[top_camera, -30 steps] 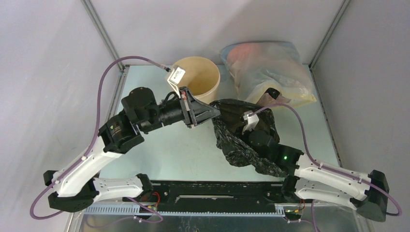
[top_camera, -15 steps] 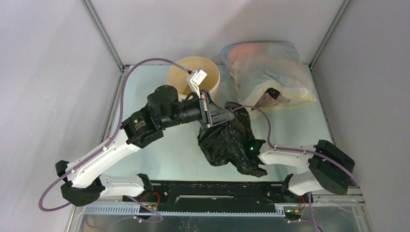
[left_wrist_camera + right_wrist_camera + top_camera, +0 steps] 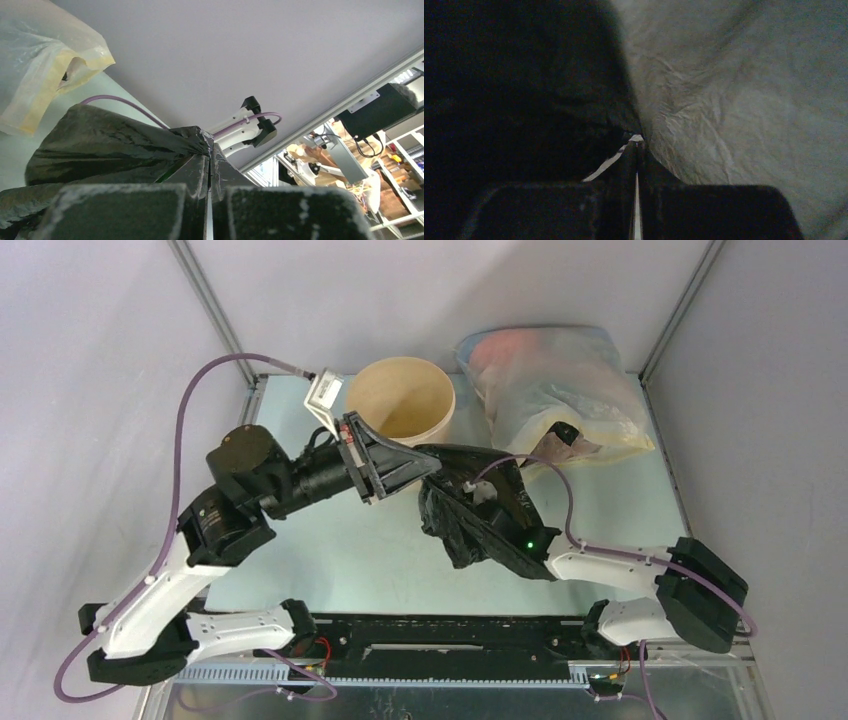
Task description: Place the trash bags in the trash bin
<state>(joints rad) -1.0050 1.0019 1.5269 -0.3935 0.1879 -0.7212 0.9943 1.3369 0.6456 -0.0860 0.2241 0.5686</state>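
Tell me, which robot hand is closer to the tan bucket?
Left. The left gripper pinches the black bag close by the near rim of the trash bin. The right gripper grips the bag farther from the bin, on its near side.

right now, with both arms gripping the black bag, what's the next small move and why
Probably open the right gripper and close it again, while the left keeps hold of the black bag. Both the left jaws and the right jaws look shut on it, yet the bag is in front of the bin's rim, beside the opening rather than above it.
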